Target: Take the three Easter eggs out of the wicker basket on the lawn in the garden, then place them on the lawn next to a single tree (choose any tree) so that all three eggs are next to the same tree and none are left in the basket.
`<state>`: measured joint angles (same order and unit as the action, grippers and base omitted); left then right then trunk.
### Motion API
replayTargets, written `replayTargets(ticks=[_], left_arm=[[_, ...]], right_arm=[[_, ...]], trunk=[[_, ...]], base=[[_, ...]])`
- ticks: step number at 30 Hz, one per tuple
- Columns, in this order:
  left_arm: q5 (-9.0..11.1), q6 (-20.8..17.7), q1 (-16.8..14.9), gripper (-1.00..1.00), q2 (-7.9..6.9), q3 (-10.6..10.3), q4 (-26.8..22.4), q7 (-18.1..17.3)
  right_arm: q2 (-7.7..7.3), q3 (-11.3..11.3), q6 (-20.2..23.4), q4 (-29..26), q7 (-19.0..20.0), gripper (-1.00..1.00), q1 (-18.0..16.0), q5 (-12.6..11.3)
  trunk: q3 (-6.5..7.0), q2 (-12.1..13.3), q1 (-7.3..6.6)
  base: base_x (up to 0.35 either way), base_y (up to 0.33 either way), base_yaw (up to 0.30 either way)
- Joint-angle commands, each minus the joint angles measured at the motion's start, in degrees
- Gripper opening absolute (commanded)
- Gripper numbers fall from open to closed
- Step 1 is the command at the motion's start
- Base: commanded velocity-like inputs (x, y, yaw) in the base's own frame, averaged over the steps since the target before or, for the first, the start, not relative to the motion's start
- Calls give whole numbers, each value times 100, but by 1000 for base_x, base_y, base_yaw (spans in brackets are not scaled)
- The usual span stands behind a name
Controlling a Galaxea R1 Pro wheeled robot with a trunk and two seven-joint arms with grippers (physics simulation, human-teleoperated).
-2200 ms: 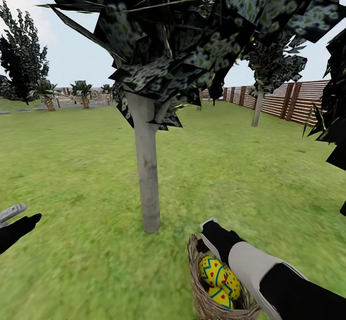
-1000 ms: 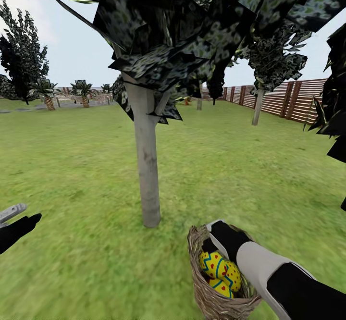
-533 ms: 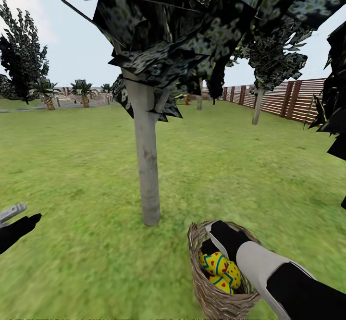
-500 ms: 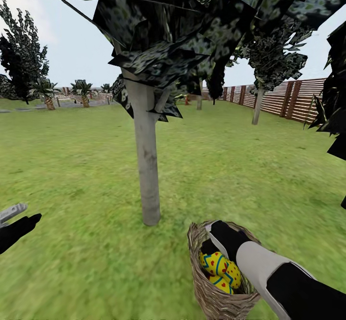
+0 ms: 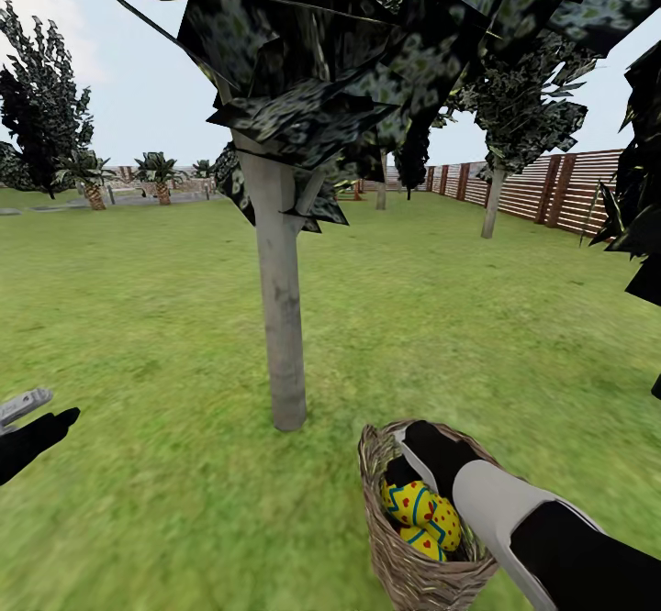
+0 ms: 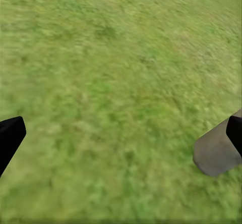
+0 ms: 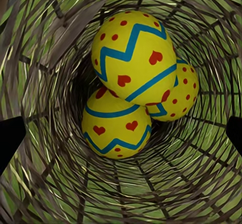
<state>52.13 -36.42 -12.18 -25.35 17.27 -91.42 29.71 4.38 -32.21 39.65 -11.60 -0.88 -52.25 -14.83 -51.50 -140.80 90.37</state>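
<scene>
palm trees point(image 5: 158, 173), pale sky point(image 5: 147, 97)

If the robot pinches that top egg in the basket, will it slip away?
Probably a bit. The top egg looks smooth and rounded, so it may squirt from the right pincer. It rests on two other eggs, so a nudge could roll it. The deep wicker basket should catch it.

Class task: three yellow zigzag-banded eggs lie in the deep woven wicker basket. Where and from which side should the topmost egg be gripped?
Grip the topmost yellow egg across its rounded middle, coming straight down through the wicker basket's open mouth. It lies on the other two, and the deep walls probably block any sideways approach.
</scene>
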Motion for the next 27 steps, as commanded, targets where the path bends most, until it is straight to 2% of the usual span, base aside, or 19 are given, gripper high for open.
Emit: replayTargets(ticks=[1,10,27], left_arm=[[60,-14,-4,100,-3,-1,-7,53],[59,-21,-4,100,-20,-14,-7,49],[58,-23,-4,100,-32,-18,-7,42]], right_arm=[[-8,-32,24,-4,-9,100,-5,-46],[-93,94,25,0,-9,100,-5,-46],[-124,118,104,90,-71,100,-5,-34]], trunk=[[-6,-3,-1],[-6,-3,-1],[-6,-3,-1]], base=[[0,0,0],[41,0,0],[10,0,0]])
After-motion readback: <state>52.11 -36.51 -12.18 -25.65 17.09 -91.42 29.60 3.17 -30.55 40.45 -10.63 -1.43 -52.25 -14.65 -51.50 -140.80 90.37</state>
